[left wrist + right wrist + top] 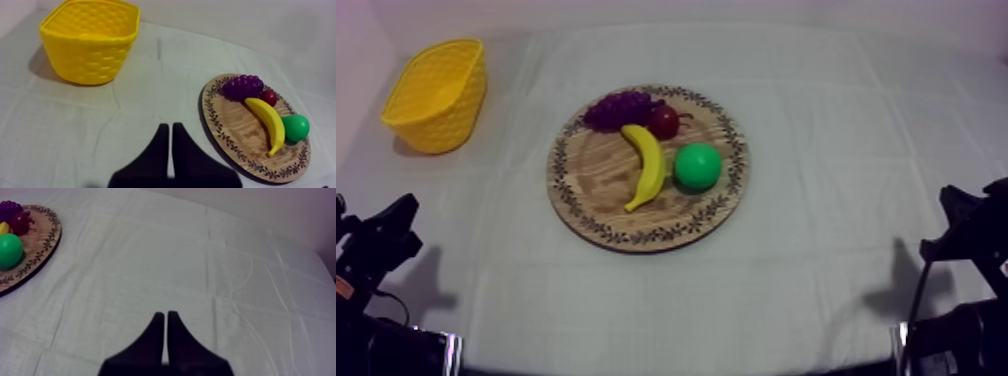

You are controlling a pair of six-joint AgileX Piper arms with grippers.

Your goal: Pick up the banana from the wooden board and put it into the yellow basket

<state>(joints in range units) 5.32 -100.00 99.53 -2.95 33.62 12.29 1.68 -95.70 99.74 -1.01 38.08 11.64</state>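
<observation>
Both arms low at the table's sides, banana (267,121) on the wooden board (235,132).
The left gripper (170,127) has its fingers pressed together in a narrow wedge, holding nothing. Ahead of it to the right the banana lies between the grapes (242,87), a small red fruit (269,96) and a green fruit (296,127); the yellow basket (90,60) stands ahead to its left. The right gripper (165,315), likewise narrow and empty, has the board well off to its left.
</observation>
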